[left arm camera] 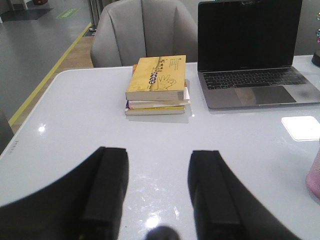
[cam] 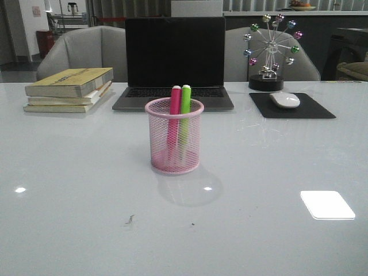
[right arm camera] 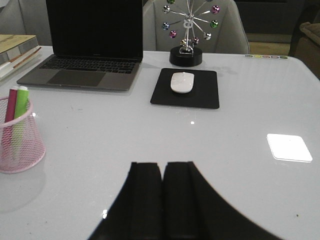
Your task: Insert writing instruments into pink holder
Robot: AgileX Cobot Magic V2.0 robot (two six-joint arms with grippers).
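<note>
Nearest us, the left gripper (left arm camera: 157,200) stands spread and the right gripper (right arm camera: 162,200) pressed together (both empty), so with the pink marker (cam: 174,115) and green marker (cam: 184,115) upright inside the pink holder (cam: 174,158), we judge that only keeping clear of it remains.

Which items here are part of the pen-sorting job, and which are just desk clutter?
Job items: pink marker, green marker, both standing in the pink holder.

Clutter: laptop, stack of books, mouse on its black pad, ferris-wheel ornament.
</note>
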